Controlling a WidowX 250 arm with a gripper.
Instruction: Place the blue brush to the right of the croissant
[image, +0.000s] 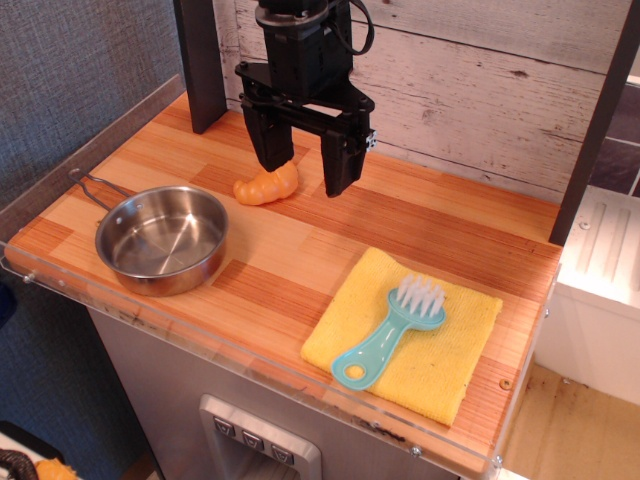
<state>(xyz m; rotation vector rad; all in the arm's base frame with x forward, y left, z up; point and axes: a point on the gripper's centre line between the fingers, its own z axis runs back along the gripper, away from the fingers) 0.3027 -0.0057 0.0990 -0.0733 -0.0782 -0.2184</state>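
the gripper (303, 163), jaws spread and empty, hides part of the croissant (268, 186), a glossy orange toy just behind its near finger. the blue brush (393, 332), teal with white bristles and a holed handle, lies well in front on the yellow cloth (440, 360). the steel pan (160, 240), off toward the counter's other end, holds nothing.

the black arm comes down from the top, in front of the wooden back wall (480, 80). its gripper (305, 165) points straight down. the two fingers (341, 160) are spread wide apart with nothing between them. the gripper hangs up in the air.
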